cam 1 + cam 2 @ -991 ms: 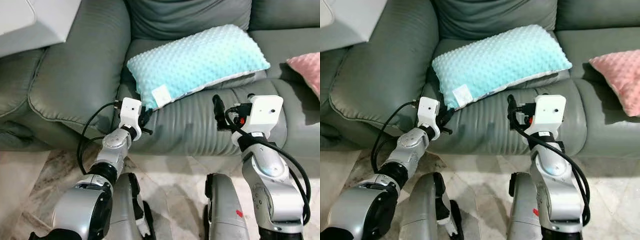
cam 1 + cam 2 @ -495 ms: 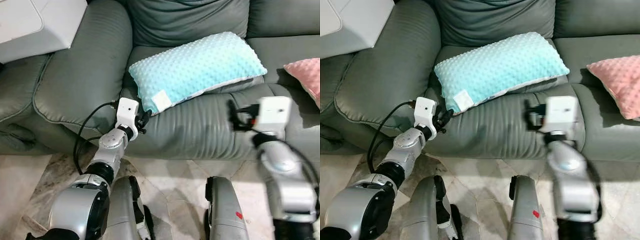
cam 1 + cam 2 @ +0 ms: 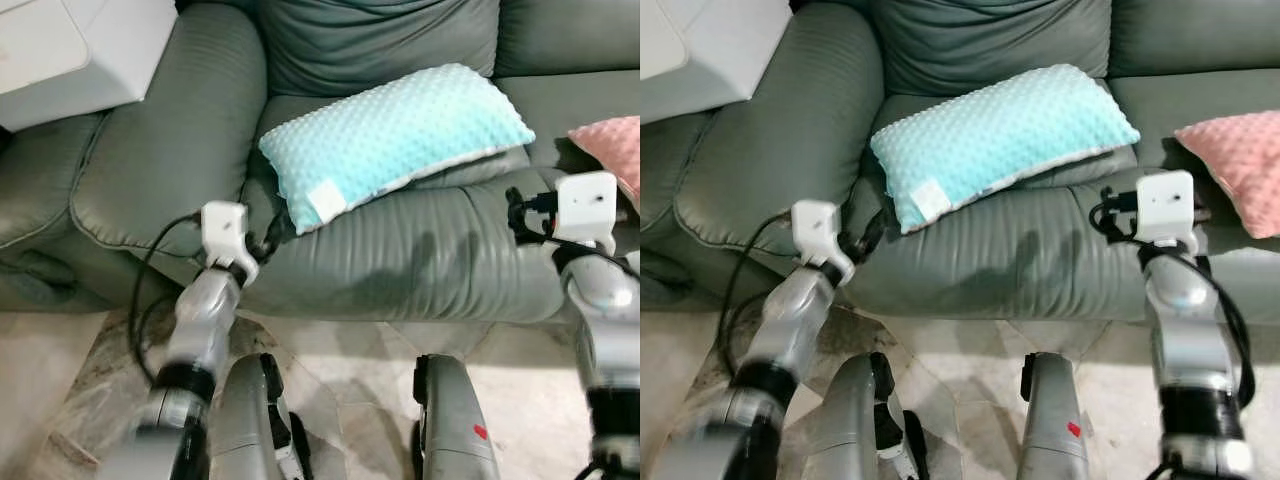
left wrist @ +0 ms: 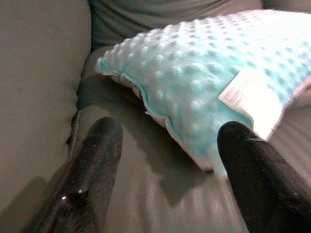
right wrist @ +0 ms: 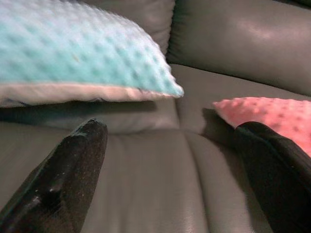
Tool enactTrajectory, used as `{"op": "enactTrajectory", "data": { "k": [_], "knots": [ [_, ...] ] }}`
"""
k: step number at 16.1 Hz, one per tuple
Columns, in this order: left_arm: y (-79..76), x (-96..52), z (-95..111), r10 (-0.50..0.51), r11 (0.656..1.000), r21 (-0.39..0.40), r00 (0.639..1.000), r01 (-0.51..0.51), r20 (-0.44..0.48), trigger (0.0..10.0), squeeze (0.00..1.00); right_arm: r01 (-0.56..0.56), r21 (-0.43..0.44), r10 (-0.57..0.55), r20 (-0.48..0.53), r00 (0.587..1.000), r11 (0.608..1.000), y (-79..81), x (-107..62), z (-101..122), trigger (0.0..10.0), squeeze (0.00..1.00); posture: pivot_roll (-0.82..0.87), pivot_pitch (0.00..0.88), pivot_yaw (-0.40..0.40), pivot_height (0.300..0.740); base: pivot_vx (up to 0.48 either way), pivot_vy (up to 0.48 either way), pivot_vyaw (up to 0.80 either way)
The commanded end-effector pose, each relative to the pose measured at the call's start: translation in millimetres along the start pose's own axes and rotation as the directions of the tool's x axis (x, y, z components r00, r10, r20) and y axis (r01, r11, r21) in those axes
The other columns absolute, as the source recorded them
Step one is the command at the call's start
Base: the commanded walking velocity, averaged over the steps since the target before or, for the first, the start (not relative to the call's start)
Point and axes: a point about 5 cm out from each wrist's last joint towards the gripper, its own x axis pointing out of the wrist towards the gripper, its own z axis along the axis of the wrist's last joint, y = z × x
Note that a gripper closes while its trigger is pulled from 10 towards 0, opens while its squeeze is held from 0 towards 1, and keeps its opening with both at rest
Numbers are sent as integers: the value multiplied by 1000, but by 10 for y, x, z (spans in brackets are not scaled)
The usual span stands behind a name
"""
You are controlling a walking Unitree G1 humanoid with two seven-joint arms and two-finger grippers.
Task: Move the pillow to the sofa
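On the sofa [image 3: 400, 250] seat lies the pillow [image 3: 395, 130], flat and released. Left end effector [image 4: 165, 160] gapes empty just beside its labelled corner; right end effector [image 5: 175, 165], likewise spread, hovers off its far end. Withdraw both straight back, snagging no fabric.

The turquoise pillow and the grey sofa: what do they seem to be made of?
The turquoise pillow looks like soft plush fabric, raised dots all over, with a white sewn tag. The grey sofa looks like leather or an imitation: smooth, faintly shiny, wrinkled.
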Motion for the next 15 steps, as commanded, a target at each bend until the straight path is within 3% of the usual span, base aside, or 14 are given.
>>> {"op": "enactTrajectory", "data": {
  "k": [1, 5, 7, 12, 15],
  "knots": [
    [60, -105, 28, 10, 1000, 18, 1000, -10, -7, 10000, 1000, -15, -24, 15, -15, 1000, 1000, 0, 30, -86, 10000, 0, -99, 240, 199, 581, 0, 0, 0],
    [114, -477, 82, 27, 997, 68, 998, -23, -58, 10000, 1000, -39, -140, 39, -3, 999, 989, -20, 213, -128, 10000, 0, -24, 261, 216, 581, 0, 0, 0],
    [103, -526, 91, 33, 997, 73, 997, -28, -76, 10000, 1000, -40, -126, 43, 22, 999, 991, 11, 247, -78, 10000, 0, -24, 262, 214, 581, 0, 0, 0],
    [31, -491, 119, 64, 996, 73, 991, -56, -114, 10000, 1000, -51, 11, 51, 58, 997, 999, 149, 158, -116, 10000, 0, -48, 233, 208, 581, 0, 0, 0],
    [49, -431, 119, 94, 994, 71, 990, -87, -107, 10000, 1000, -39, 150, 25, 91, 996, 988, 351, -41, -61, 10000, 0, -83, 183, 186, 581, 0, 0, 0]
  ]
}}
